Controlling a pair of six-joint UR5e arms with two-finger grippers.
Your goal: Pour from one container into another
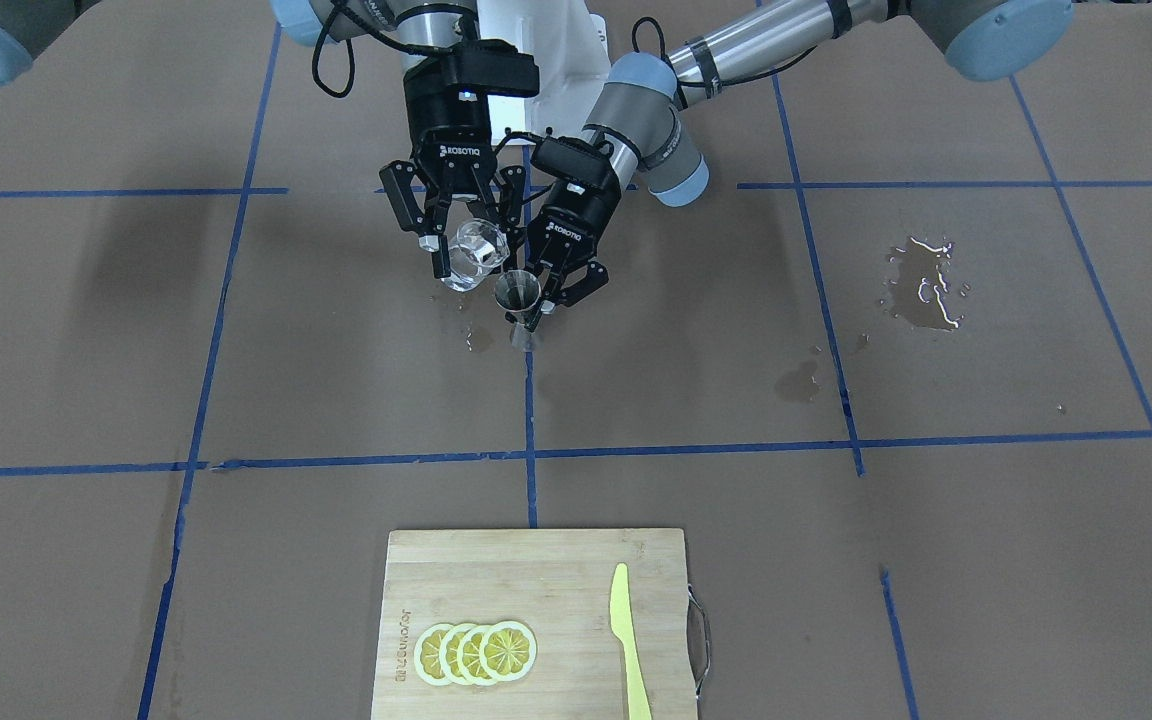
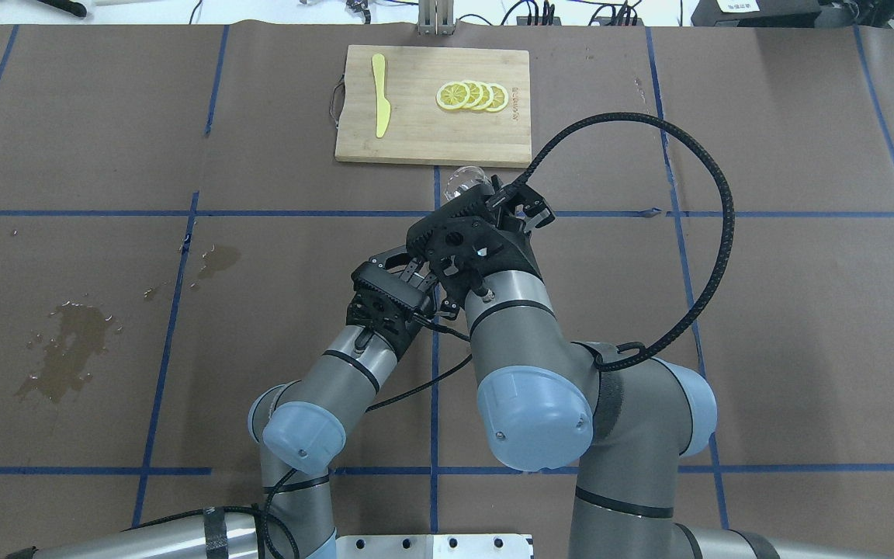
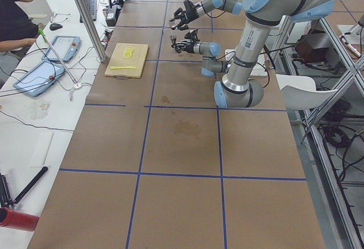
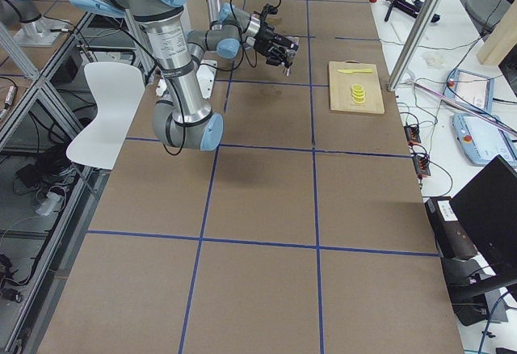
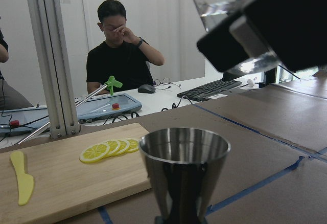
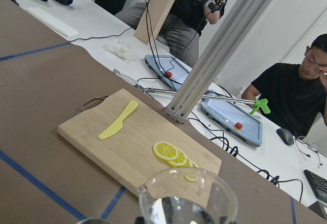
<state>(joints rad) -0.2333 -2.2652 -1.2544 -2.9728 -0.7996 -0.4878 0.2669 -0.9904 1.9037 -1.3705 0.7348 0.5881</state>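
Near, mid-worktop (image 1: 236, 350): left claw (image 1: 541, 305) clamped on the waist of the jigger (image 1: 516, 292). Jigger upright, mouth up. Its base is clear of the worktop.

Right claw (image 1: 472, 245) grips the cup (image 1: 474, 258). Cup tilted, raised, just right of the jigger's rim and above it. The two claws sit close together.

Wet spots (image 1: 479, 340) on the paper just beside the jigger.

Puddle (image 1: 921, 285) well to the left, apart from both claws.

Far edge: board (image 1: 496, 560), flat. Four overlapping lemon slices (image 1: 476, 652) on its right half, yellow knife (image 1: 626, 640) on its left half.

Beyond the worktop: seated person (image 5: 122, 50), one hand raised.
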